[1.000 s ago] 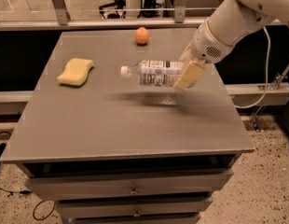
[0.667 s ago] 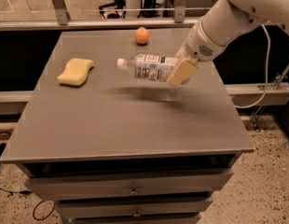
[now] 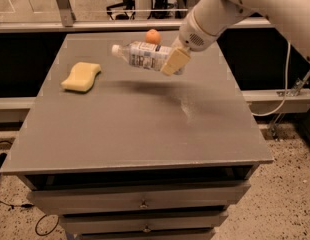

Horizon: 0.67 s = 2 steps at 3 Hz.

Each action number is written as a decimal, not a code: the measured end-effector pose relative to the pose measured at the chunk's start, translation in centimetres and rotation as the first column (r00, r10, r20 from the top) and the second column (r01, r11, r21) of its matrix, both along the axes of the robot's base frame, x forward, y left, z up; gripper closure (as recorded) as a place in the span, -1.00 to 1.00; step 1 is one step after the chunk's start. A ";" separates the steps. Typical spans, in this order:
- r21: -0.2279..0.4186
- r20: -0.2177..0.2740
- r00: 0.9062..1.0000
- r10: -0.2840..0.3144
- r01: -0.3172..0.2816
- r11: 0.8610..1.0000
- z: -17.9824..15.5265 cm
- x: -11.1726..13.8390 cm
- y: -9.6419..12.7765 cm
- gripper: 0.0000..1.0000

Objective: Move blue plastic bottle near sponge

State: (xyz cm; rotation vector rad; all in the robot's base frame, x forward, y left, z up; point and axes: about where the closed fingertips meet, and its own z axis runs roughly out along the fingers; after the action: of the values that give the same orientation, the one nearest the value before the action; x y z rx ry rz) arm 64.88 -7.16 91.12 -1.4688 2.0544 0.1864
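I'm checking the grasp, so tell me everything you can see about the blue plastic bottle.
The blue plastic bottle is clear plastic with a white cap and a bluish-white label with dark print. It hangs nearly horizontal above the grey table, cap pointing toward the sponge. The hand, over the table's far side, grips its base end; nothing else touches it.

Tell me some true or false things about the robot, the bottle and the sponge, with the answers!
1. The gripper holds the bottle in the air above the table. True.
2. The bottle stands upright. False: it lies sideways, cap pointing to the picture's left.
3. The sponge lies on the table. True.
4. The bottle touches the sponge. False: they are apart.
5. The orange is in the gripper. False: it sits on the table's far side.
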 end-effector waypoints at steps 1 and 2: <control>0.022 0.010 1.000 -0.007 0.007 1.000 0.4 3.0 2.3 1.00; 0.061 0.006 1.000 0.010 -0.010 0.998 -0.1 5.4 5.7 1.00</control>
State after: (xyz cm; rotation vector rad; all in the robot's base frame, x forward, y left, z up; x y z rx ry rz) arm 70.26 -1.50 90.99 -1.4409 2.0194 0.2465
